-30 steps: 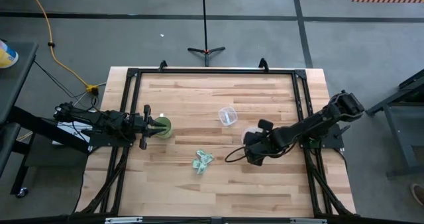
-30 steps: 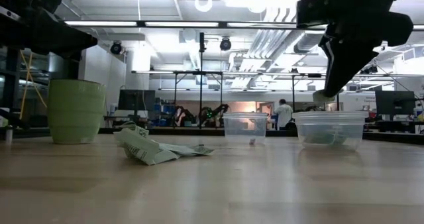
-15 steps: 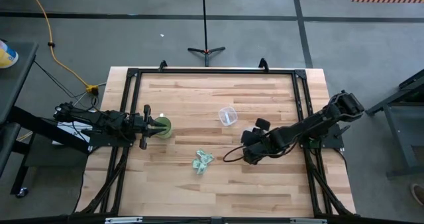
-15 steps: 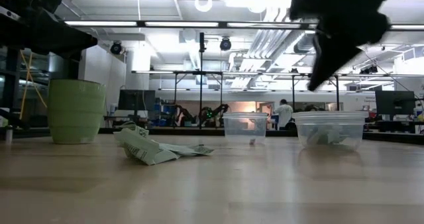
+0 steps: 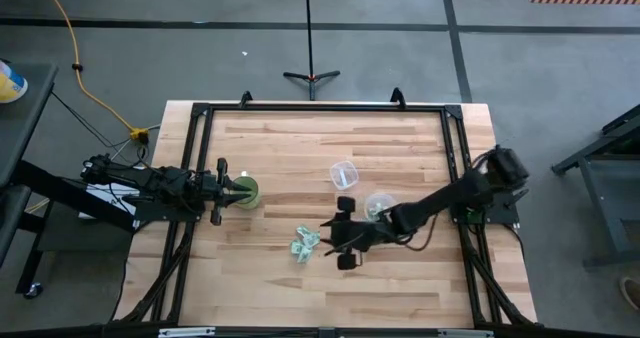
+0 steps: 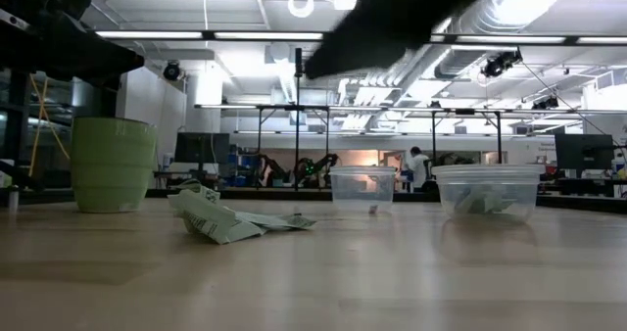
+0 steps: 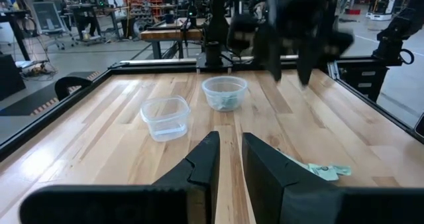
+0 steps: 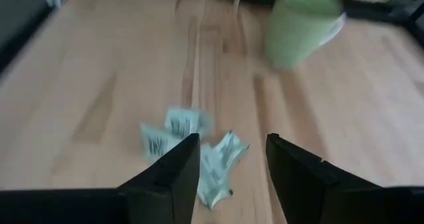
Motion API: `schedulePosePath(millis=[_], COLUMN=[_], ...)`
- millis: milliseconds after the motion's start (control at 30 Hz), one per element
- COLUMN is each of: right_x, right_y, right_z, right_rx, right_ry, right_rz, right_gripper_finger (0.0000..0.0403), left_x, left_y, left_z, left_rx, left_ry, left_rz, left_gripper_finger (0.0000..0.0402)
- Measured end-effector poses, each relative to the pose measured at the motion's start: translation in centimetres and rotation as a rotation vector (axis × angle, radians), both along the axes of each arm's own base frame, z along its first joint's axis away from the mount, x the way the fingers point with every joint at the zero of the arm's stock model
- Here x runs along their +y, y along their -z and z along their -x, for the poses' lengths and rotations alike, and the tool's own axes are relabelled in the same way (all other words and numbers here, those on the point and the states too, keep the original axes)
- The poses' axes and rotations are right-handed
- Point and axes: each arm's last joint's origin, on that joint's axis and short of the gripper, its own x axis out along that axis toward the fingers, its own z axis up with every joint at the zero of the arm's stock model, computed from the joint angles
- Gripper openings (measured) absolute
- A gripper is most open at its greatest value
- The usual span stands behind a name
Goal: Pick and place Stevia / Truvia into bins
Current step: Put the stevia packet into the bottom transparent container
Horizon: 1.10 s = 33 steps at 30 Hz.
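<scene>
Several crinkled pale green and white Stevia packets [image 5: 305, 243] [image 6: 220, 218] lie in a small heap on the table's middle. My right gripper [image 5: 331, 236] [image 8: 232, 151] hovers just to the right of the heap. It is open, its fingers pointing at the packets [image 8: 175, 128], and holds nothing. Two clear bins stand behind it: a far one [image 5: 345, 174] [image 6: 362, 189] and a nearer one [image 5: 378, 206] [image 6: 487, 192] with packets inside. My left gripper [image 5: 230, 190] [image 7: 228, 141] waits at the left by a green cup [image 5: 246, 191], a narrow gap between its fingers.
The solid green cup [image 6: 113, 165] [image 8: 301, 25] stands on the table's left part, right at my left gripper. A black frame rail [image 5: 320, 106] runs round the tabletop. Bare wood lies toward the near edge [image 5: 330, 298].
My right gripper has left the space over the nearer clear bin and gone toward the table's left, to the heap of packets. The pale packet seen at its fingertips one second ago is gone from them. The heap has not moved.
</scene>
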Motion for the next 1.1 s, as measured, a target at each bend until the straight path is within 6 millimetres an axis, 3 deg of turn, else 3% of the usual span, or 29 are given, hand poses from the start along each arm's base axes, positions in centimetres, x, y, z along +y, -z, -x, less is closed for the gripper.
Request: schedulePosePath(millis=[200,500,1100], right_x=[-0.6,-2.6,-3.5], right_y=[5.1,8.1,8.9], right_z=[-1.8,-3.3,-3.2], right_rx=[0.079,0.132,0.215], right_ry=[0.002,-0.028,-0.046], right_rz=[0.004,-0.164,-0.206], right_gripper_finger=[0.0199,0.0235,0.0223], left_x=[0.0,0.0,0.0], left_y=[0.0,0.0,0.0], left_z=[0.0,0.0,0.0], left_rx=[0.0,0.0,0.0], left_ry=[0.0,0.001,0.004], left_rz=[0.0,0.0,0.0], left_gripper_finger=[0.0099,0.0099,0.0099])
